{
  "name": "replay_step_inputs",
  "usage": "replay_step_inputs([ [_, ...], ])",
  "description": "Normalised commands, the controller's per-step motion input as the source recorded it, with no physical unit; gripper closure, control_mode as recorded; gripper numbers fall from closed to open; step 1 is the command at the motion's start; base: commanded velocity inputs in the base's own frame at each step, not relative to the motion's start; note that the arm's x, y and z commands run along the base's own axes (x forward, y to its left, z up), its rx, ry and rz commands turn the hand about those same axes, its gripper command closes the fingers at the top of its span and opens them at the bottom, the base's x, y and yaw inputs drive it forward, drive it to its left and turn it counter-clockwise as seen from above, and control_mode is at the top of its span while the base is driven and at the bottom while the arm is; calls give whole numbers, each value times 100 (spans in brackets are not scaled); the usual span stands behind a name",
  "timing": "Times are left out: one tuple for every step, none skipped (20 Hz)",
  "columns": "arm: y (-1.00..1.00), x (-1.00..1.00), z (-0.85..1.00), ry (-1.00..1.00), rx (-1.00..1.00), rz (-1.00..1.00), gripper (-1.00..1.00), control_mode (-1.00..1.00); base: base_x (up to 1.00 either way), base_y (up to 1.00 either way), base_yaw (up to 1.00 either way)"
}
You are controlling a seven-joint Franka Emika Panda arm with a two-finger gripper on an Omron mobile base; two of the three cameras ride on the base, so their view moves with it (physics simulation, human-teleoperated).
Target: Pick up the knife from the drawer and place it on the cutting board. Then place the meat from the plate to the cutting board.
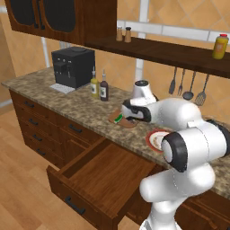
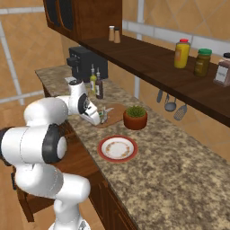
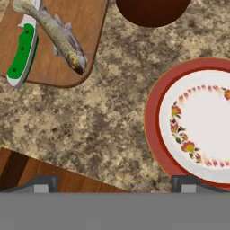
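The knife [image 3: 21,56] lies on the cutting board [image 3: 76,18], its green handle near the board's rounded edge and its blade running toward the far side; a silvery-grey fish [image 3: 58,33], the meat, lies on the same board just beside the knife, crossing over its blade end; in the left base view the green handle [image 1: 118,118] shows on the board [image 1: 128,123] just beneath the hand; the plate [image 3: 157,121] sits on the speckled stone counter [image 3: 103,121] well apart from the board, its red rim and flowered white centre bare; the brown pot [image 2: 135,120] with its green plant stands on the counter just beside the board [image 2: 114,114]; the gripper [image 3: 114,182] hangs above the counter between board and plate, its two dark fingertips [image 3: 42,183] spread wide with nothing between them; the drawer [image 1: 105,173] stands pulled out below the counter edge, its wooden floor bare, the black bar handle [image 1: 74,205] on its front
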Motion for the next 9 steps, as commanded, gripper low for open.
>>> replay_step_inputs([
  [0, -99, 69, -8, 0, -6, -100, -100, 0, 0, 0],
  [0, -97, 81, -10, 0, -6, -100, -100, 0, 0, 0],
  [0, -91, 81, -10, 0, -6, -100, -100, 0, 0, 0],
  [0, -89, 77, -13, 0, -6, -100, -100, 0, 0, 0],
  [0, -79, 76, -14, 0, -7, -100, -100, 0, 0, 0],
  [0, -77, 74, -14, 0, -7, -100, -100, 0, 0, 0],
  [0, -76, 66, -15, 0, -8, -100, -100, 0, 0, 0],
  [0, -80, 54, -13, -3, -10, -100, -100, 0, 0, 0],
  [0, -94, 34, -7, -5, -12, -100, -100, 0, 0, 0],
])
